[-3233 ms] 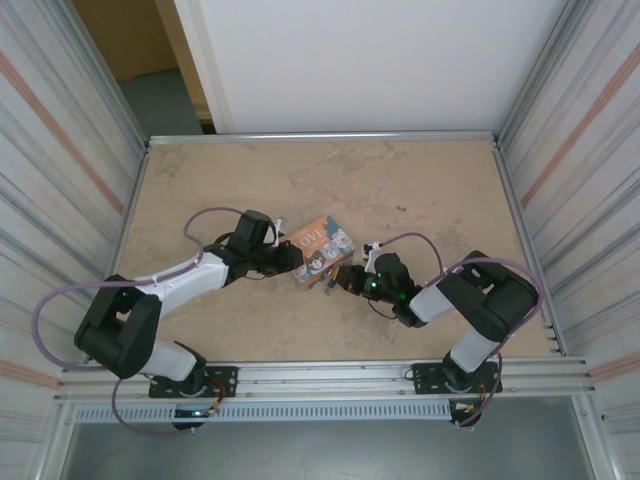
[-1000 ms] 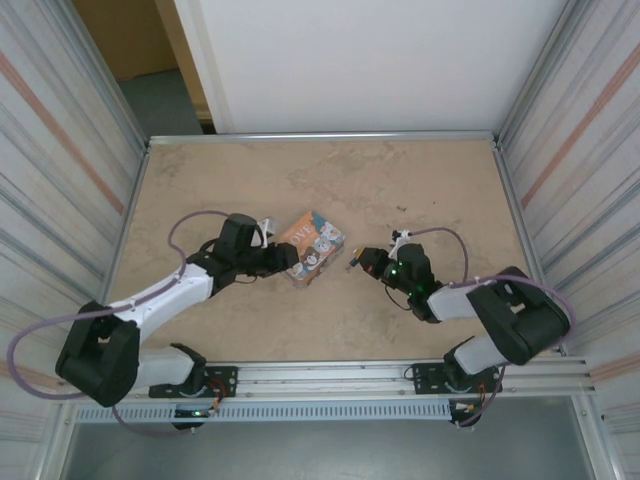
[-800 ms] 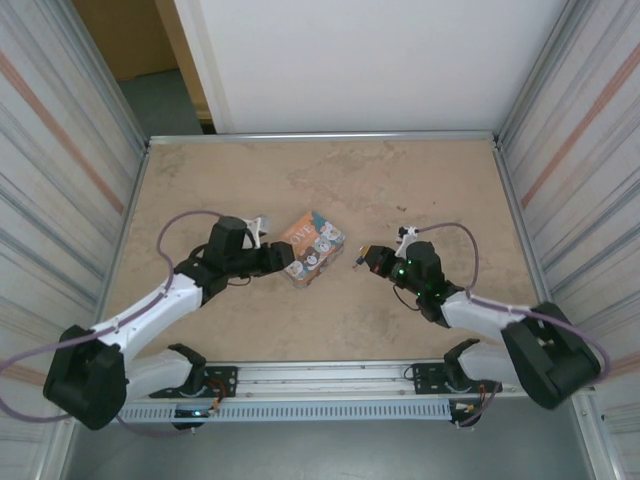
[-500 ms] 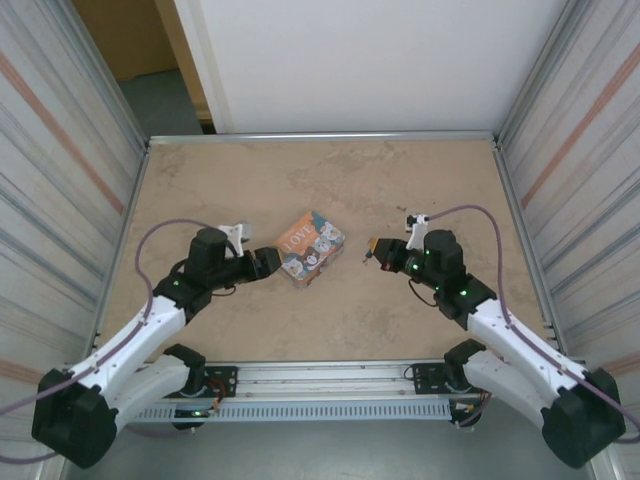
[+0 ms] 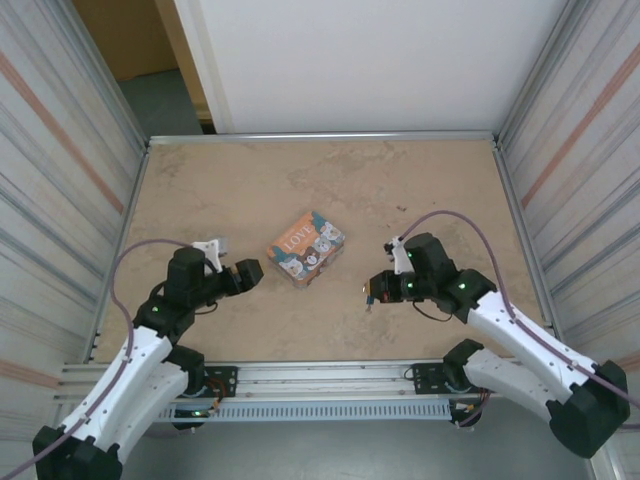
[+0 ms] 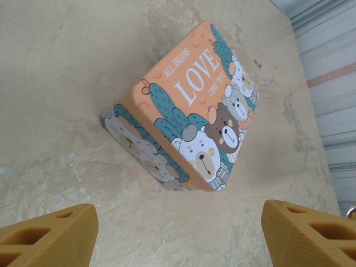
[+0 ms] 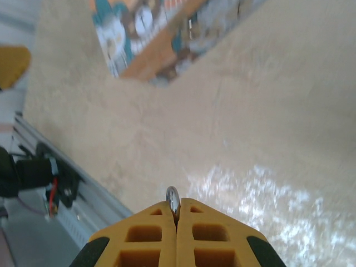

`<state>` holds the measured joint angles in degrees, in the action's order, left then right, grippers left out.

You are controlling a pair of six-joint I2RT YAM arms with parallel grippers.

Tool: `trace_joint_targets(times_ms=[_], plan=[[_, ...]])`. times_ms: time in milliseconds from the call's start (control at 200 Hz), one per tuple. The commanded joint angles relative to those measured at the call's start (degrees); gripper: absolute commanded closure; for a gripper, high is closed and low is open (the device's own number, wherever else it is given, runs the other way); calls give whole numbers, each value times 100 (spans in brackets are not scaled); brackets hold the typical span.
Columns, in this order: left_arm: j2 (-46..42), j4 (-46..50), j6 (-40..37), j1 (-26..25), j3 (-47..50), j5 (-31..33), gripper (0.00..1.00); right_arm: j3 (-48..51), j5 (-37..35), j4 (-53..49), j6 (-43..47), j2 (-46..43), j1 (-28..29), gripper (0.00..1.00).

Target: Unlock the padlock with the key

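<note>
Top view: the box [image 5: 307, 248], printed orange and teal with "LOVE", lies near the middle of the counter [image 5: 420, 190], between the two arms and touching neither. The left gripper [image 5: 247, 274] is just left of the box and apart from it. The right gripper [image 5: 376, 288] is further off, to the box's right and nearer the arms' bases.

Left wrist view: the left gripper [image 6: 181, 239] is released. Its orange fingers [image 6: 50, 233] stand wide apart at the lower corners with nothing between them. The box [image 6: 189, 111] lies ahead, one corner turned toward the camera.

Right wrist view: the right gripper [image 7: 177, 210] is clenched on the key [image 7: 173, 199], a thin silvery piece of which a rounded edge shows above the fingertips. The box [image 7: 150, 33] lies blurred at the top, well clear of the key. A small silvery fitting [image 7: 189, 26] shows on the box's side. Whether this is the padlock cannot be told, and the padlock's place is otherwise too small to make out.
</note>
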<state>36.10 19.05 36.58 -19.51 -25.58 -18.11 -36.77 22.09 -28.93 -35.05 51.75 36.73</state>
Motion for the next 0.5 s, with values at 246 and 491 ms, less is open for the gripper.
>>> trace_joint_targets(times_ms=[246,491], plan=[[-169,356,-151,73,45,65,22,-115,889,98,20,1524,537,100],[-162,424,-162,81,16,76,22,-7,1005,1001,-266,2470,794,100]])
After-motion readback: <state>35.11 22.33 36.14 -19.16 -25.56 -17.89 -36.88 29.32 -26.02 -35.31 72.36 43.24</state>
